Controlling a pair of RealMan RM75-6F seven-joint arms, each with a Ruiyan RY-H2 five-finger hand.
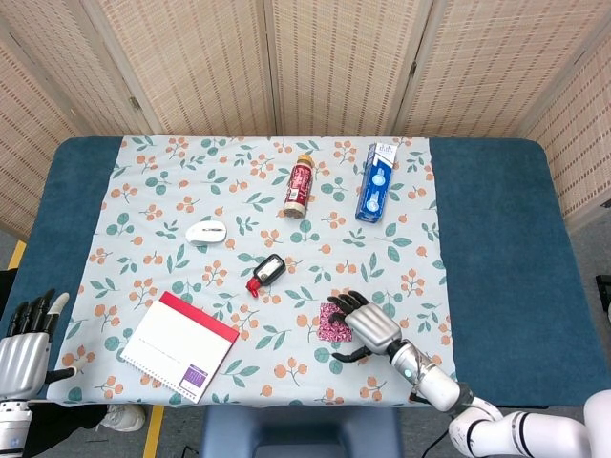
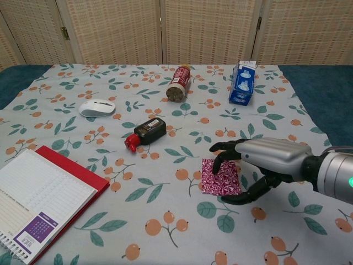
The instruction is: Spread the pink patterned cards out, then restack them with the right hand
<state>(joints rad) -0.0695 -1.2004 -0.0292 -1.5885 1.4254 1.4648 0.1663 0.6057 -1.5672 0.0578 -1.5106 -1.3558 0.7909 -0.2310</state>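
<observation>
Pink patterned cards [image 2: 220,178] lay stacked under the right hand [image 2: 263,164]
Its fingers [image 2: 223,150] arched apart over the stack's right edge, gripping nothing; the left hand [image 1: 26,342] rested open

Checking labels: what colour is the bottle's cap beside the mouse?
Red cap on a black bottle, clearest in chest view.

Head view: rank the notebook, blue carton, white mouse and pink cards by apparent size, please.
1. Notebook, clearly largest.
2. Blue carton.
3. White mouse and pink cards: too close to rank, since the right hand covers part of the cards.
</observation>
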